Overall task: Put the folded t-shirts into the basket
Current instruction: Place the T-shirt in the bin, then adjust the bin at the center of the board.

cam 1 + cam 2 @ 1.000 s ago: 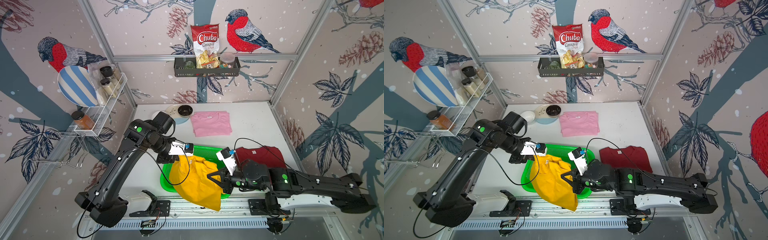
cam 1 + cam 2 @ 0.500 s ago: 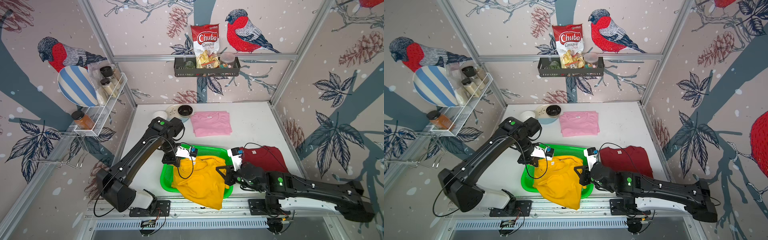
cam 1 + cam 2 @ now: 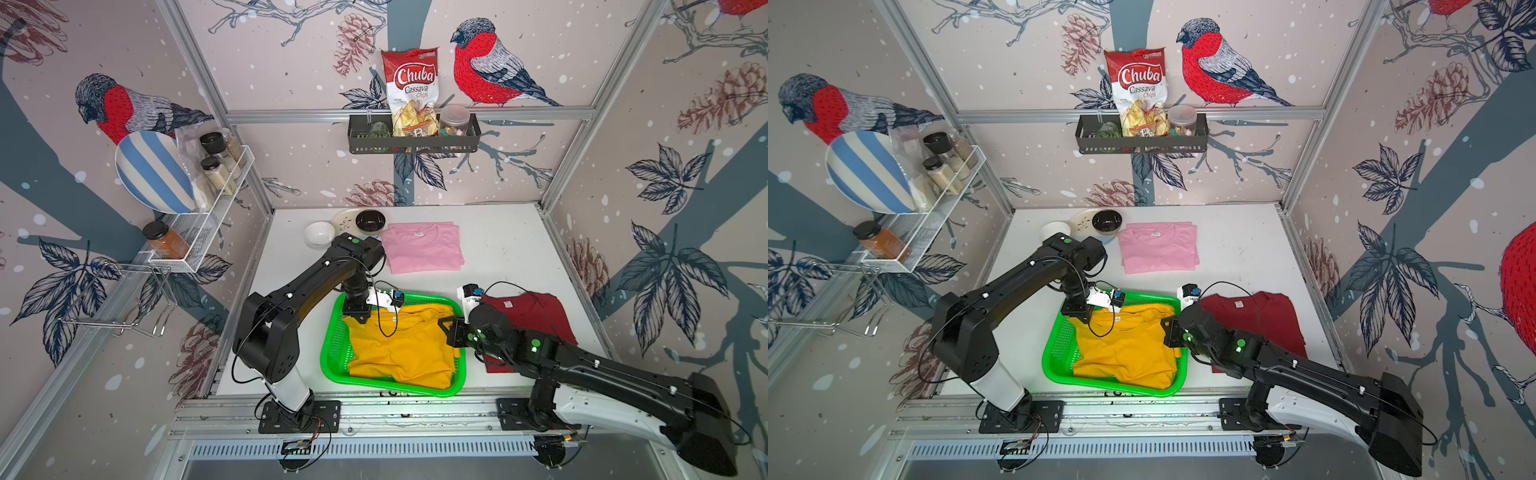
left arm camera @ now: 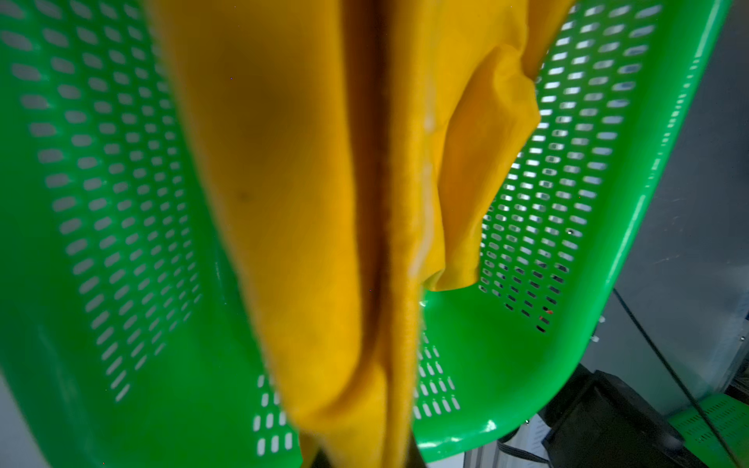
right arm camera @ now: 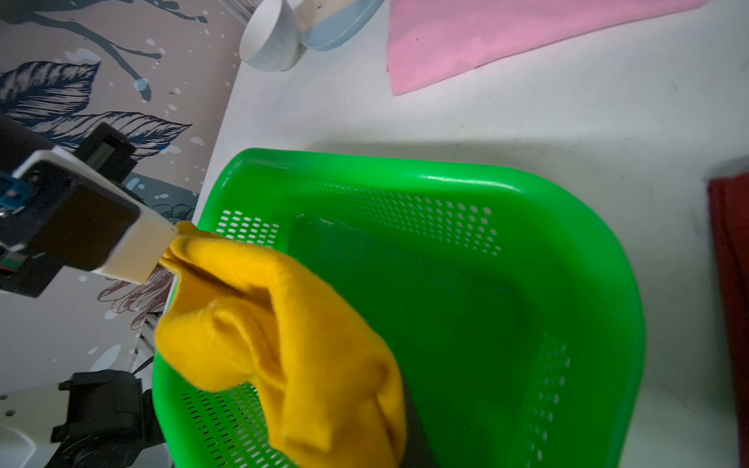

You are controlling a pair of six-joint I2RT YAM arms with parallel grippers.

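Lowered since a second ago, the mustard-yellow folded cotton t-shirt (image 3: 399, 353) now lies in the bright green perforated plastic basket (image 3: 334, 353), between my left fingers (image 3: 354, 316) and right fingers (image 3: 452, 331), both pinched shut on its corners. First shirt placed; release follows.

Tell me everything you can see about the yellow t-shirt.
The yellow t-shirt is soft mustard cloth, rumpled and not a neat rectangle. It lies in the green basket and fills most of it. Its far side is raised and pinched at two places, one by the shut left gripper and one by the shut right gripper. The collar faces the far side.
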